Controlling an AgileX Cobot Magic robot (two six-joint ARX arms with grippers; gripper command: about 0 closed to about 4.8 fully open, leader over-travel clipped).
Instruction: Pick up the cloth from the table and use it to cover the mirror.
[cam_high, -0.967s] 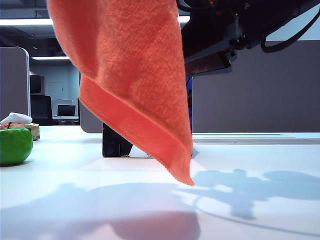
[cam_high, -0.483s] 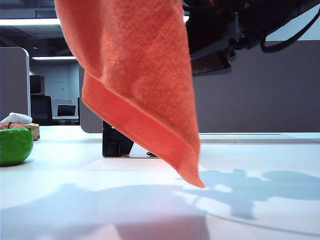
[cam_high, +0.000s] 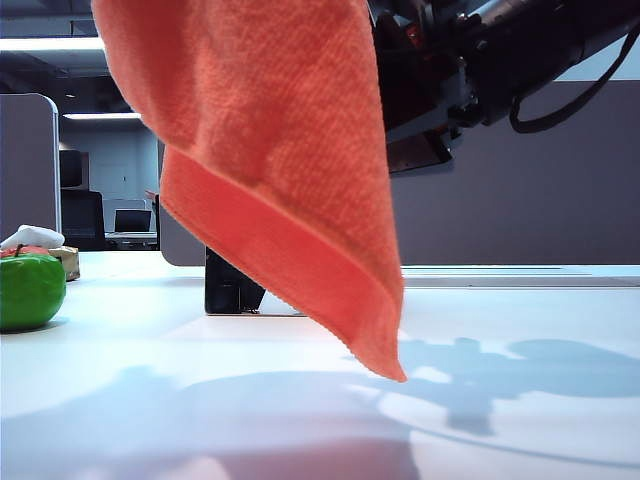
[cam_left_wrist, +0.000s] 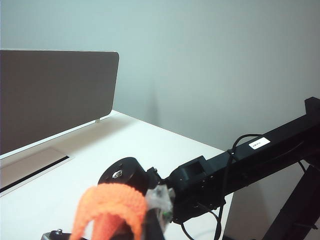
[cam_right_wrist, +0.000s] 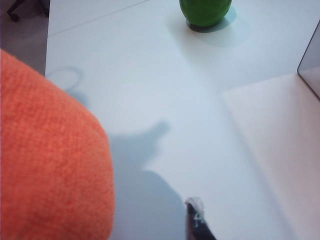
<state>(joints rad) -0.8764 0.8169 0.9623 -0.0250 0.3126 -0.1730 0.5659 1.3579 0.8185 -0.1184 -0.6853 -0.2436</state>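
The orange cloth (cam_high: 270, 160) hangs from above in the exterior view, its lower corner just over the white table (cam_high: 520, 420). It hides most of the mirror; only the black base (cam_high: 228, 290) shows behind it. In the left wrist view my left gripper (cam_left_wrist: 125, 226) is shut on a bunched fold of the cloth (cam_left_wrist: 107, 202). My right gripper (cam_right_wrist: 150, 220) is open. One fingertip (cam_right_wrist: 196, 212) shows, with bare table between it and the cloth (cam_right_wrist: 50, 165); the other finger is hidden by the cloth. The mirror's edge (cam_right_wrist: 309, 70) shows beside it.
A green apple (cam_high: 30, 290) (cam_right_wrist: 205, 11) stands at the table's left. Behind it lies a small white rag (cam_high: 35, 236). The dark right arm (cam_high: 500, 50) reaches in above the mirror. A grey partition wall (cam_high: 520, 180) runs along the table's far edge.
The cloth's lower corner has swung slightly to the right. The right arm has dipped a little and shifted left above the mirror.
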